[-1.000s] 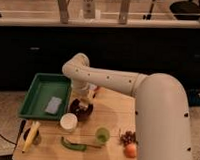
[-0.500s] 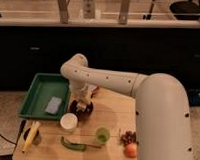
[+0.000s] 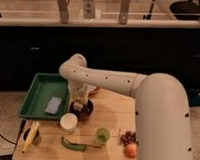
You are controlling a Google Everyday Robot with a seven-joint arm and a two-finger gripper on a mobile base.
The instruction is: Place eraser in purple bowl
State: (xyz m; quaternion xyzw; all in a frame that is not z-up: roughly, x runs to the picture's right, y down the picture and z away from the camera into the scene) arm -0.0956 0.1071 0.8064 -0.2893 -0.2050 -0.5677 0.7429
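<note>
While the gripper [image 3: 81,99] hangs over the purple bowl [image 3: 88,113] (grip state cannot be told), judge the eraser light and rubbery; pinch its short sides.

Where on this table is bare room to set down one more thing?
The widest bare patch of table lies right of the purple bowl, behind the green cup and grapes. Crowded: the left, where the gripper hangs over the bowl beside the white cup.

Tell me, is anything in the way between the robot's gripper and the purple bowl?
Nothing visible is. The gripper hangs right over the purple bowl, with nothing between them. The white cup sits beside the bowl, nearer the camera, and the green tray lies off to the side. The eraser I cannot make out.
</note>
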